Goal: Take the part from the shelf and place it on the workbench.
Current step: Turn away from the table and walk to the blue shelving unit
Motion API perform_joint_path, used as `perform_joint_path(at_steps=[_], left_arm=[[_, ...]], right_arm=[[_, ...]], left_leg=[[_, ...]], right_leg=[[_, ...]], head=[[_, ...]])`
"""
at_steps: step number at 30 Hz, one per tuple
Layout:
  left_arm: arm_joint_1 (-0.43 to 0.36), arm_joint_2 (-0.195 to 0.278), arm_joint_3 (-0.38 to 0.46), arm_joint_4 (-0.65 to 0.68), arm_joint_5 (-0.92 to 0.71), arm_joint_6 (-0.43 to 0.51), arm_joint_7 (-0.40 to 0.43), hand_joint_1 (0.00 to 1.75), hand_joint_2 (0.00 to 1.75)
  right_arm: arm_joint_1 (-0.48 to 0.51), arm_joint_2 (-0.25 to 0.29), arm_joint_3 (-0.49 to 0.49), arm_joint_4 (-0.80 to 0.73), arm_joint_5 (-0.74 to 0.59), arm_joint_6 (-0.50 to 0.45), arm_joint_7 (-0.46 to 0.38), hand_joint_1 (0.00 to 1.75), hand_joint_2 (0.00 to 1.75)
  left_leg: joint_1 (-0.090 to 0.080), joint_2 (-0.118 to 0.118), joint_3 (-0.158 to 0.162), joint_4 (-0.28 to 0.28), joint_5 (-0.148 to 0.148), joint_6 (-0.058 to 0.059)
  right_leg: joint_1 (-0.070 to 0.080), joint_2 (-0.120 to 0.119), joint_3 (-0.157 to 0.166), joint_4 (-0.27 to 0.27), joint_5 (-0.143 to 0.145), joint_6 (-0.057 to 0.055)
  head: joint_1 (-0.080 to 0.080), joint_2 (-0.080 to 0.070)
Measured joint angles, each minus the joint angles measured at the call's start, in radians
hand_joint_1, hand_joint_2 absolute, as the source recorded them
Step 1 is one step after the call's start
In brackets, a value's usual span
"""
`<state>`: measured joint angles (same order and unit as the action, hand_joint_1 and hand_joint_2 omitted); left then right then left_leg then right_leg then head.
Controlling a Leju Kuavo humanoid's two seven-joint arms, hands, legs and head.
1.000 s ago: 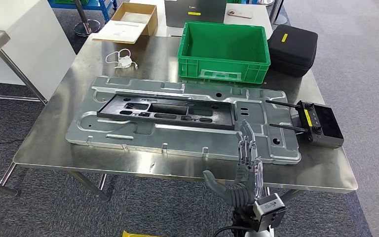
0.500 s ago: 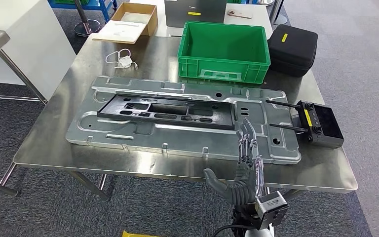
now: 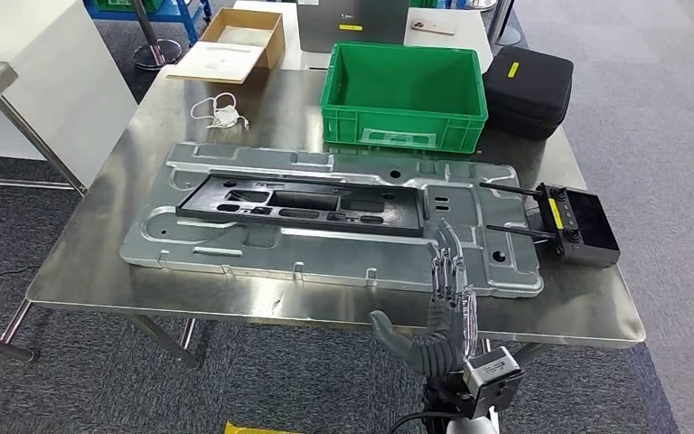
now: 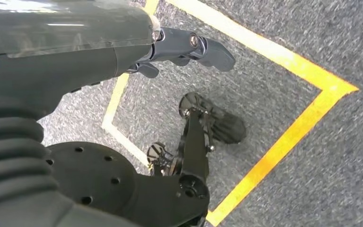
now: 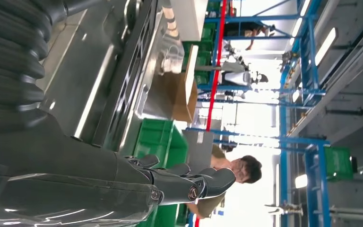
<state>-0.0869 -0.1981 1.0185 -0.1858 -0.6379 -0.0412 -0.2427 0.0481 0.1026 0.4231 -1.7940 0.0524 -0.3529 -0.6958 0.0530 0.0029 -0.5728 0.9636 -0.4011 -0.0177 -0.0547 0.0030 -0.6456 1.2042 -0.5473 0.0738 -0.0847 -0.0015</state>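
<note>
A long black frame part [image 3: 298,203] lies flat on a large grey stamped metal plate [image 3: 235,244] that covers the middle of the steel workbench [image 3: 99,262]. My right hand [image 3: 443,307] is raised in front of the bench's near edge, fingers straight and apart, holding nothing; its fingertips overlap the plate's right part in the head view. In the right wrist view the right hand [image 5: 170,182] reaches out beside the plate, empty. My left hand [image 4: 184,47] hangs over grey carpet with nothing in it.
A green crate [image 3: 404,90] stands at the back of the bench, a black case [image 3: 531,90] to its right. A black controller [image 3: 578,226] with antennas lies at the right edge. A cardboard box [image 3: 230,41] and white cord [image 3: 220,112] sit back left. A person [image 5: 236,170] stands beyond.
The whole head picture has shifted slightly, so the camera has moved. My right hand stays raised and empty in about the same place.
</note>
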Motion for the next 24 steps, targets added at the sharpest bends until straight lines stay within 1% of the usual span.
perform_joint_path(at_steps=[1, 2, 3, 4, 5, 6, 7, 8, 9, 10, 11, 12, 13, 14, 15, 16, 17, 18, 19, 20, 22, 23, 24], left_arm=[[-0.001, 0.001, 0.0, 0.0, 0.0, 0.0, 0.0, 0.0, 1.75], [-0.001, 0.003, 0.0, -0.001, 0.0, -0.001, 0.001, 0.0, 1.75], [-0.002, 0.006, 0.0, -0.002, -0.001, -0.001, 0.001, 0.0, 1.75], [-0.003, 0.008, 0.0, -0.003, -0.001, -0.001, 0.001, 0.0, 1.75], [-0.003, 0.009, 0.0, -0.004, -0.001, -0.002, 0.002, 0.0, 1.75], [-0.003, 0.008, 0.0, -0.004, -0.001, -0.002, 0.002, 0.0, 1.75], [-0.001, 0.006, -0.001, -0.003, -0.001, -0.003, 0.002, 0.0, 1.75], [0.001, 0.005, -0.001, -0.003, -0.001, -0.004, 0.002, 0.0, 1.75], [0.003, 0.004, -0.001, -0.003, -0.001, -0.004, 0.002, 0.0, 1.75], [0.003, 0.002, -0.001, -0.003, -0.001, -0.004, 0.002, 0.0, 1.75], [0.003, 0.002, -0.001, -0.003, -0.001, -0.005, 0.002, 0.0, 1.75], [0.003, 0.002, -0.001, -0.003, -0.001, -0.005, 0.002, 0.0, 1.75], [0.003, 0.002, -0.001, -0.003, -0.001, -0.006, 0.002, 0.0, 1.75], [0.003, 0.002, -0.002, -0.003, -0.001, -0.006, 0.002, 0.0, 1.75], [0.003, 0.003, -0.002, -0.003, -0.001, -0.006, 0.002, 0.0, 1.75], [0.002, 0.003, -0.002, -0.003, -0.001, -0.006, 0.002, 0.0, 1.75], [0.0, 0.004, -0.002, -0.003, -0.001, -0.006, 0.002, 0.0, 1.75], [-0.001, 0.005, -0.002, -0.003, -0.001, -0.006, 0.002, 0.0, 1.75], [-0.003, 0.006, -0.002, -0.003, -0.001, -0.006, 0.002, 0.0, 1.75], [-0.004, 0.006, -0.003, -0.003, -0.001, -0.006, 0.002, 0.0, 1.75], [-0.004, 0.004, -0.004, -0.003, -0.001, -0.007, 0.002, 0.0, 1.75], [-0.004, 0.003, -0.004, -0.003, -0.001, -0.007, 0.002, 0.0, 1.75], [-0.004, 0.002, -0.004, -0.003, -0.001, -0.007, 0.002, 0.0, 1.75]], right_arm=[[-0.001, 0.0, 0.0, 0.002, 0.0, 0.0, 0.0, 0.0, 1.75], [-0.003, 0.0, 0.0, 0.005, -0.001, 0.0, 0.0, 0.0, 1.75], [-0.004, 0.0, 0.0, 0.006, -0.001, 0.0, 0.0, 0.0, 1.75], [-0.007, 0.0, 0.0, 0.008, -0.001, -0.001, 0.0, 0.0, 1.75], [-0.008, 0.0, -0.001, 0.009, -0.001, -0.001, 0.0, 0.0, 1.75], [-0.009, 0.0, -0.001, 0.01, -0.001, -0.001, 0.0, 0.0, 1.75], [-0.01, 0.001, -0.001, 0.01, -0.002, -0.001, 0.0, 0.0, 1.75], [-0.01, 0.001, -0.001, 0.01, -0.002, -0.001, 0.0, 0.0, 1.75], [-0.01, 0.002, -0.001, 0.011, -0.002, -0.001, -0.001, 0.0, 1.75], [-0.01, 0.002, -0.001, 0.011, -0.002, -0.001, -0.001, 0.0, 1.75], [-0.009, 0.003, -0.001, 0.012, -0.002, -0.001, -0.001, 0.0, 1.75], [-0.009, 0.003, -0.001, 0.013, -0.002, -0.001, -0.001, 0.0, 1.75], [-0.009, 0.003, -0.001, 0.014, -0.002, -0.001, -0.001, 0.0, 1.75], [-0.009, 0.003, -0.001, 0.016, -0.002, -0.001, -0.001, 0.0, 1.75], [-0.009, 0.003, -0.001, 0.016, -0.002, -0.001, -0.001, 0.0, 1.75], [-0.009, 0.003, -0.001, 0.017, -0.002, -0.001, -0.001, 0.0, 1.75], [-0.009, 0.003, -0.001, 0.017, -0.002, -0.001, -0.001, 0.0, 1.75], [-0.009, 0.003, -0.001, 0.017, -0.002, -0.001, -0.001, 0.0, 1.75], [-0.009, 0.003, -0.001, 0.017, -0.002, -0.001, -0.001, 0.0, 1.75], [-0.01, 0.003, -0.001, 0.017, -0.002, -0.001, -0.001, 0.0, 1.75], [-0.01, 0.003, -0.001, 0.017, -0.002, -0.001, -0.001, 0.0, 1.75], [-0.01, 0.003, -0.001, 0.017, -0.002, -0.002, -0.001, 0.0, 1.75], [-0.01, 0.003, -0.001, 0.017, -0.002, -0.002, -0.002, 0.0, 1.75]], left_leg=[[0.003, 0.0, -0.002, 0.005, 0.0, -0.009], [0.006, -0.002, -0.006, 0.009, -0.001, -0.019], [0.006, -0.004, -0.009, 0.015, -0.001, -0.03], [0.007, -0.006, -0.013, 0.02, -0.001, -0.041], [0.009, -0.009, -0.017, 0.022, 0.003, -0.051], [0.012, -0.01, -0.019, 0.023, 0.007, -0.06], [0.018, -0.01, -0.024, 0.025, 0.007, -0.067], [0.022, -0.008, -0.034, 0.04, -0.009, -0.068], [0.022, -0.006, -0.051, 0.078, -0.042, -0.064], [0.019, -0.004, -0.075, 0.14, -0.09, -0.055], [0.011, -0.003, -0.103, 0.219, -0.144, -0.045], [0.002, -0.004, -0.126, 0.295, -0.186, -0.035], [-0.008, -0.004, -0.134, 0.346, -0.209, -0.026], [-0.018, -0.004, -0.122, 0.358, -0.211, -0.016], [-0.028, -0.004, -0.088, 0.325, -0.195, -0.005], [-0.037, -0.004, -0.035, 0.258, -0.172, 0.006], [-0.046, -0.004, 0.022, 0.175, -0.156, 0.018], [-0.053, -0.004, 0.066, 0.108, -0.143, 0.027], [-0.057, -0.004, 0.092, 0.064, -0.139, 0.033], [-0.06, -0.004, 0.1, 0.044, -0.138, 0.036], [-0.059, -0.003, 0.09, 0.037, -0.122, 0.045], [-0.057, 0.0, 0.084, 0.034, -0.112, 0.051], [-0.055, 0.002, 0.076, 0.03, -0.1, 0.058]], right_leg=[[-0.011, -0.002, 0.047, -0.073, 0.027, 0.011], [-0.016, 0.0, 0.087, -0.131, 0.048, 0.018], [-0.017, 0.004, 0.11, -0.17, 0.063, 0.017], [-0.016, 0.009, 0.118, -0.187, 0.063, 0.008], [-0.008, 0.014, 0.109, -0.179, 0.063, -0.007], [-0.005, 0.016, 0.1, -0.178, 0.064, -0.024], [-0.001, 0.014, 0.094, -0.18, 0.063, -0.037], [0.005, 0.013, 0.085, -0.179, 0.07, -0.05], [0.009, 0.011, 0.077, -0.18, 0.077, -0.062], [0.016, 0.008, 0.067, -0.181, 0.085, -0.072], [0.025, 0.006, 0.056, -0.181, 0.093, -0.08], [0.034, 0.004, 0.046, -0.18, 0.1, -0.086], [0.043, 0.003, 0.035, -0.18, 0.107, -0.091], [0.05, 0.002, 0.026, -0.179, 0.114, -0.094], [0.056, 0.002, 0.018, -0.178, 0.12, -0.095], [0.06, 0.003, 0.012, -0.177, 0.127, -0.095], [0.063, 0.003, 0.007, -0.176, 0.132, -0.094], [0.064, 0.003, 0.004, -0.175, 0.138, -0.091], [0.065, 0.002, 0.002, -0.175, 0.144, -0.086], [0.065, 0.002, 0.001, -0.176, 0.15, -0.081], [0.063, 0.002, -0.001, -0.179, 0.162, -0.069], [0.063, 0.002, -0.007, -0.172, 0.152, -0.064], [0.062, 0.003, -0.017, -0.152, 0.126, -0.058]], head=[[0.0, 0.0], [0.0, 0.0], [0.0, 0.0], [0.0, 0.0], [0.0, 0.0], [-0.001, 0.0], [-0.001, 0.0], [-0.001, 0.0], [-0.001, 0.0], [-0.001, 0.0], [-0.001, 0.0], [-0.001, 0.0], [-0.001, 0.0], [-0.001, 0.0], [-0.001, 0.0], [-0.001, 0.0], [-0.001, 0.0], [-0.001, 0.0], [-0.001, 0.0], [-0.001, 0.0], [-0.001, 0.0], [0.0, 0.0], [0.0, 0.0]])
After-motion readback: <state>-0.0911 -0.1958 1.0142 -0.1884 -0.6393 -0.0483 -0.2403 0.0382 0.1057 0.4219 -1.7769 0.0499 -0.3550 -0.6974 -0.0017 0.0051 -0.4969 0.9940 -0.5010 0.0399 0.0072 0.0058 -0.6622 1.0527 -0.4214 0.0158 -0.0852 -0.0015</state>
